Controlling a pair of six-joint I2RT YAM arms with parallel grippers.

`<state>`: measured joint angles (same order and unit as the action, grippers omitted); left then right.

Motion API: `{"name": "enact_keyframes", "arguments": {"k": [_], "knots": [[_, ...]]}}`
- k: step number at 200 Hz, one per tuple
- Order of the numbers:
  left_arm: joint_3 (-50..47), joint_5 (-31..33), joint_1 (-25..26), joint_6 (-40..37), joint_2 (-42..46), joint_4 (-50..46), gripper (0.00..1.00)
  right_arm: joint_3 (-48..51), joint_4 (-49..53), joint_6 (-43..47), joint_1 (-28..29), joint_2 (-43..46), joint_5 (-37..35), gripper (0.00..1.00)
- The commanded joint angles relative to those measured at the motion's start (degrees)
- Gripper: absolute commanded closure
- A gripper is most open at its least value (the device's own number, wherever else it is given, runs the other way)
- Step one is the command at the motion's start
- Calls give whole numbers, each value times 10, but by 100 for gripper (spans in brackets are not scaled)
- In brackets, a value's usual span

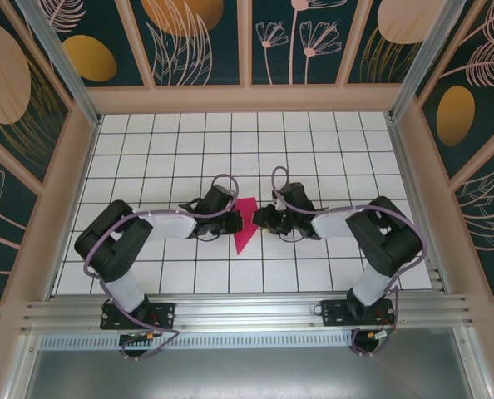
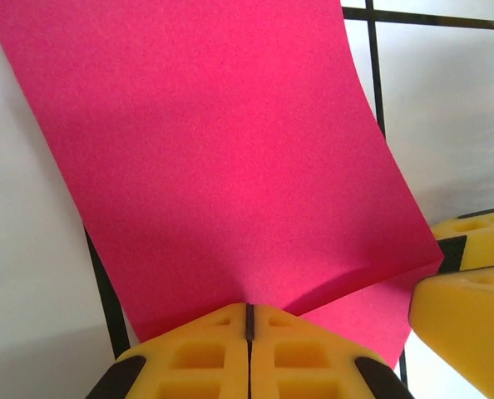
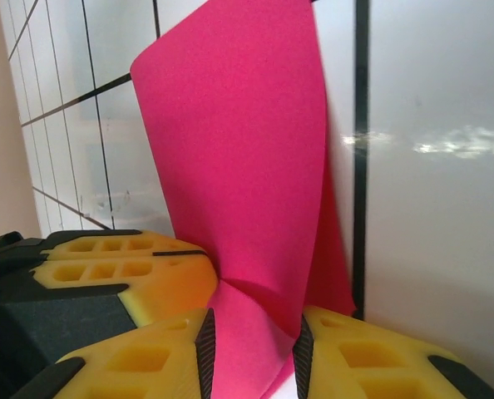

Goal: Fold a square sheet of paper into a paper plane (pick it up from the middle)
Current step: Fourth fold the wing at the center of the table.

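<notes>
The magenta-pink sheet of paper [image 1: 245, 224] is folded into a narrow wedge, like a rough paper plane, with its tip toward the near edge, at the table's middle between both grippers. My left gripper [image 1: 234, 221] [image 2: 249, 320] is shut on the paper's [image 2: 222, 166] edge, and the sheet bows upward in front of it. My right gripper [image 1: 259, 219] [image 3: 254, 349] has its jaws apart, with a raised flap of the paper [image 3: 239, 150] standing between the black pads. The right gripper's yellow fingers [image 2: 471, 274] sit at the paper's right corner. The left gripper's fingers [image 3: 122, 270] lie close beside the right one.
White tiled tabletop [image 1: 330, 150] with black grid lines surrounds the paper. Wooden-framed patterned walls [image 1: 81, 166] enclose it on three sides. Both arms' elbows [image 1: 106, 241] [image 1: 392, 233] are raised high above the table.
</notes>
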<state>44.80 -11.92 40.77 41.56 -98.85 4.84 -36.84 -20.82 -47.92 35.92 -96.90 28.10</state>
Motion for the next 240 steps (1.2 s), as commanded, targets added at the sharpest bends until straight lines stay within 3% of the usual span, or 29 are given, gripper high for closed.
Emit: {"name": "enact_keyframes", "arguments": {"k": [1,68,115,130,185,240], "knots": [[-4,5,-1,-10,-6,-3,94,-20,-16,16,6,-9,14,66],[-21,10,-1,-9,26,7,93,-41,21,59,5,-30,9,70],[-48,11,-2,-5,80,30,87,-49,24,51,4,-31,6,89],[-67,19,0,-1,111,38,81,-43,19,33,6,-19,0,90],[-123,77,52,-3,209,25,70,-14,11,-72,56,37,-91,92],[-164,78,98,1,230,38,67,-13,43,-144,107,57,-199,91]]}}
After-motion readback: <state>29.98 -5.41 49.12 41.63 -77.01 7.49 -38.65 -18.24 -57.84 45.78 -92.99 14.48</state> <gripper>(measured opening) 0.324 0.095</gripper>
